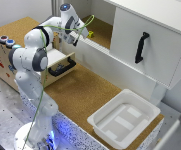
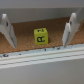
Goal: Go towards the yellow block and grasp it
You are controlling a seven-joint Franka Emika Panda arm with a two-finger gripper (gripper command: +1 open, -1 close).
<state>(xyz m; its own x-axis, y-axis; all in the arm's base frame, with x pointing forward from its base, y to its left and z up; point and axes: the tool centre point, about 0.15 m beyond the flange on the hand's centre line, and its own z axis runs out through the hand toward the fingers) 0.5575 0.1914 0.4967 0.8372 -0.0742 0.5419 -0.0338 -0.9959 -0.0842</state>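
1. The yellow block (image 2: 41,36) sits on a cork-lined shelf (image 1: 102,27) inside the white cabinet, just behind the shelf's white front edge; a dark letter marks its near face.
2. The pincer (image 2: 40,30) is released, its two white fingers (image 2: 8,31) standing either side of the block without touching it.
3. In the exterior view, a white tray (image 1: 124,119) rests on the cork tabletop (image 1: 85,90), well apart from the block.

bright yellow block (image 2: 41,36), dark letter; white fingers (image 2: 8,30)
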